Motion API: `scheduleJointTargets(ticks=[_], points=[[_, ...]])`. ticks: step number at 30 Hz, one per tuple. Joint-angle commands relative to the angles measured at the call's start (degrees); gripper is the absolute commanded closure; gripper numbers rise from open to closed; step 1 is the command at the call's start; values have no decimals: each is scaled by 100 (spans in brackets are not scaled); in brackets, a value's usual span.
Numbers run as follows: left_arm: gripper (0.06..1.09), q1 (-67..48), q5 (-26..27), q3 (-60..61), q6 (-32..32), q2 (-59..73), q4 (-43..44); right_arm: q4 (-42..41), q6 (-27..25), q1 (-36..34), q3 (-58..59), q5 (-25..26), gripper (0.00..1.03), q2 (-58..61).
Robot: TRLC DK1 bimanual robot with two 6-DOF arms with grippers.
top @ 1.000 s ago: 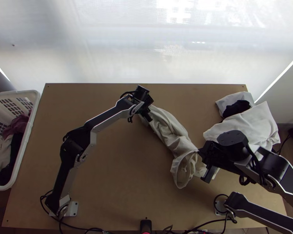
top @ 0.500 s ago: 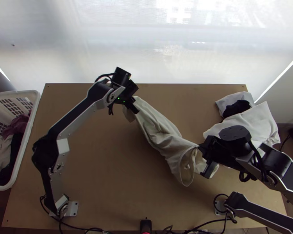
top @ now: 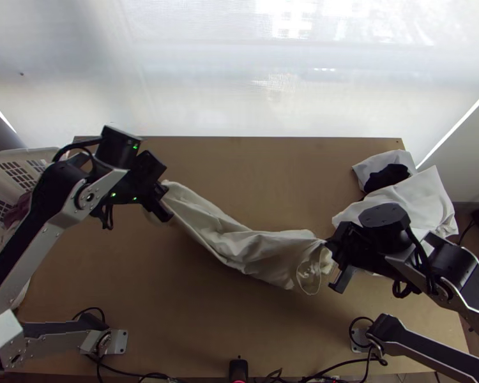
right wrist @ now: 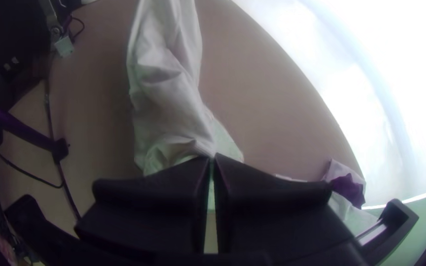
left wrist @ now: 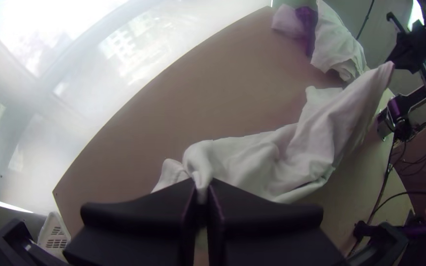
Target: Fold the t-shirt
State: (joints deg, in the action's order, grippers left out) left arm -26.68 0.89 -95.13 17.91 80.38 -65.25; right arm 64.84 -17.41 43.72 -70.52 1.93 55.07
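Condition of tools: the left tool [left wrist: 202, 187] is closed on a gathered end of the white t-shirt [top: 258, 252]; the right tool [right wrist: 213, 160] is closed on the opposite end, with little cloth seen between its fingertips. The t-shirt spans the gap between the two tools above the table [top: 144, 281], in a long, narrow, creased band. A rounded opening droops just beside the right tool, towards the near side. Whether the middle of the band touches the table cannot be told.

Risks noted:

1. Slippage. If the tools draw further apart, the right-hand grip appears the likelier to fail, its bite being shallow.

2. Twisting. The cloth is bunched at both tools rather than held by flat, clear corners. Lowered thus, it would probably land as a rope, with layers rolled together and no edge fit to fold on.

3. Trapped cloth. The drooping opening near the right tool could tuck beneath the body when set down, causing an uneven fold.

4. Snagging. The basket [top: 16, 158] stands beyond the left tool, close to its arm; further outward travel risks contact. The pile of white cloth [top: 431, 198] lies beside the right tool and could be dragged.

Recommended: spread before folding.
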Motion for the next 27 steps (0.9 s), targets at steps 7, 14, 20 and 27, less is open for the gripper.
scheduleJointTargets(ticks=[7,14,20,27], points=[[105,-4,430,2166,-174,-1657,-638,609,-342,-83,2429,-554,100,-304],[105,-496,509,3343,-341,-1499,-93,249,-421,-171,2825,-809,100,92],[90,-663,579,3475,-359,-1305,92,257,-360,-224,2666,-844,70,250],[11,-365,571,3361,-236,-1367,83,635,-158,-461,2288,-967,34,101]])
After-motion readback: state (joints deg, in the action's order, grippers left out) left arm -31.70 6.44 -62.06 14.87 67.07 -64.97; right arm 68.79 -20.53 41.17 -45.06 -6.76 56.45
